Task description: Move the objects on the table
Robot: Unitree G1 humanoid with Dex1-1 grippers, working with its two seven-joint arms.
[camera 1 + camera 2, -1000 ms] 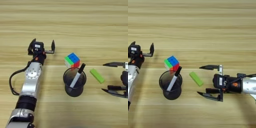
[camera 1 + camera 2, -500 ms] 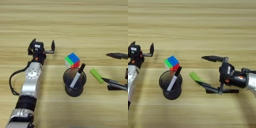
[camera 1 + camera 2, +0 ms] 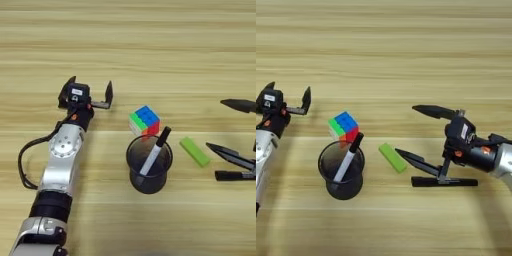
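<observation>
A puzzle cube (image 3: 144,120) with blue, green, red and orange faces sits mid-table. Just in front of it stands a black mesh cup (image 3: 149,167) with a marker pen (image 3: 155,153) leaning inside; its barrel looks white and its cap black. My right gripper (image 3: 406,129) is open at the right, fingers spread wide and pointing left. Its nearer fingertip hovers above the table, to the right of a green block (image 3: 393,157). My left gripper (image 3: 90,84) is open at the left of the cube, holding nothing.
The wooden table (image 3: 128,40) stretches bare across the far half. My left arm (image 3: 60,165) lies along the table from the near left edge. The cup, cube and green block stand close together between the two grippers.
My right gripper has swung further from me and turned, so its nearer finger has come from in front of the green block to hover off its right side. The left arm has moved slightly to the right.
</observation>
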